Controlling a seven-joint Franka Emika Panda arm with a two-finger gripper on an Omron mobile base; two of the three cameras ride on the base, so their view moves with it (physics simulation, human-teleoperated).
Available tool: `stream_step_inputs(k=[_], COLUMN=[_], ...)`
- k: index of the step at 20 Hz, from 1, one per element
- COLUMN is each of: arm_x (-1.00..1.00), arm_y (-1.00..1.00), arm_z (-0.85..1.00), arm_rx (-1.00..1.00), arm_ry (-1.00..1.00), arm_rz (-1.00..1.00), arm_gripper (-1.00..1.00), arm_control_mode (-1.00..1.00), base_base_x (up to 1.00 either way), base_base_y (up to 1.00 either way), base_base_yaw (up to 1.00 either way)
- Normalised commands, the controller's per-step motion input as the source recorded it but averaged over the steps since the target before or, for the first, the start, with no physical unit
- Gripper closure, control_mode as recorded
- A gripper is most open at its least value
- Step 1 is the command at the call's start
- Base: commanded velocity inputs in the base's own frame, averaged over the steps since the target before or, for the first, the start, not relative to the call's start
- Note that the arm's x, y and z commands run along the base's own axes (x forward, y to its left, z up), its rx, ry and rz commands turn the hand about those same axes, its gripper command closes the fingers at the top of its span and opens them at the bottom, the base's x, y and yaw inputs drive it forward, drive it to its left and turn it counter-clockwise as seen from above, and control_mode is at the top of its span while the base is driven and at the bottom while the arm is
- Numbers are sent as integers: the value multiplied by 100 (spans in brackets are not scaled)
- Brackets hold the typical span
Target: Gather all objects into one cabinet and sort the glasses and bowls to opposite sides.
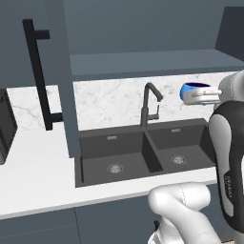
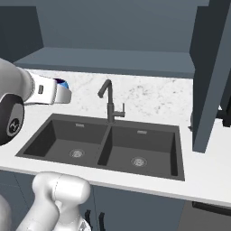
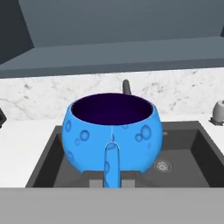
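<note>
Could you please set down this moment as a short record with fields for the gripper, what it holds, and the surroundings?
gripper: gripper shut on the small blue bowl, gripped at its handle
bowl position: in the air above the sink, upright, below the cabinet shelf
cabinet door: door open
faucet: faucet behind the sink's divider

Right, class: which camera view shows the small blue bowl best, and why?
The hand view: the blue bowl is close and central, showing its spotted side and dark inside, held in the gripper above the sink. In the left base view part of it shows behind the hand; in the right base view, just a blue sliver.
</note>
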Motion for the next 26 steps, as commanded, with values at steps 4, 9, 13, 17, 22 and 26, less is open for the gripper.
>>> stream_step_inputs(k=[4, 9, 13, 17, 22, 26], arm_x=[-25, -19, -16, -2, 0, 0], arm_y=[1, 0, 0, 0, 0, 0], arm_z=[-22, -10, -4, 0, -1, 0], arm_rx=[-1, 0, 0, 0, 0, 0], arm_ry=[0, 0, 0, 0, 0, 0], arm_rz=[0, 0, 0, 0, 0, 0], arm_gripper=[100, 100, 100, 100, 100, 100], arm_control_mode=[-100, -100, -100, -100, -100, -100], base_base_x=[0, 0, 0, 0, 0, 0], base_base_y=[0, 0, 0, 0, 0, 0], base_base_yaw=[0, 0, 0, 0, 0, 0])
